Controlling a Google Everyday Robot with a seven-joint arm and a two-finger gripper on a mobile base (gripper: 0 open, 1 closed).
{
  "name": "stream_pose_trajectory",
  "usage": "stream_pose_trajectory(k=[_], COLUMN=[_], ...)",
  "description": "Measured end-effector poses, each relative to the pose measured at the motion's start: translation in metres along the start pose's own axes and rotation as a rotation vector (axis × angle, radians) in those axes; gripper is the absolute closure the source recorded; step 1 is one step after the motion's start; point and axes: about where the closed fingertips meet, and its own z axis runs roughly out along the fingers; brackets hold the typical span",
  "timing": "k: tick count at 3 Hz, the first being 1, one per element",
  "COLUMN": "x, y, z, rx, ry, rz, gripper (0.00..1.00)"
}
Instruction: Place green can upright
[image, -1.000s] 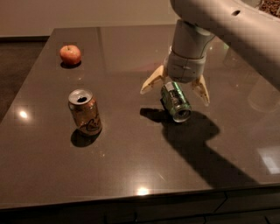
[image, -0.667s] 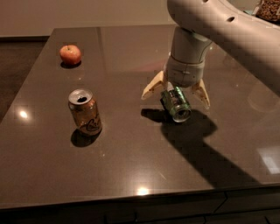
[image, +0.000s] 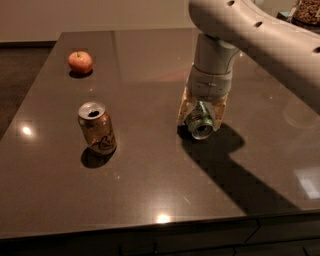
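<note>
The green can lies on its side on the dark table, right of centre, its silver end facing the camera. My gripper comes down from above on the white arm and its two tan fingers are closing around the can, not yet shut on it. The can rests on or just above the table top; its upper part is hidden by the gripper.
A tan can with a black scribble logo stands upright at the left of centre. A red apple sits at the far left. The table's front edge runs along the bottom.
The gripper's fingers, spread wide around the lying can earlier, have closed partway around it. The can has stayed in nearly the same place.
</note>
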Motion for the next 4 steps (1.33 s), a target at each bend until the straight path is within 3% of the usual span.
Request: stream_pose_trajectory(k=[1, 2, 3, 4], x=[0.006, 0.011, -0.007, -0.026], y=[-0.005, -0.016, -0.027, -0.038], z=[-0.002, -0.027, -0.063, -0.087], rx=[0.037, 0.229, 0.407, 0.526], ry=[-0.043, -0.122, -0.237, -0.368], rz=[0.048, 0.198, 0.372, 0.551], gripper=[0.67, 0.97, 1.0, 1.0])
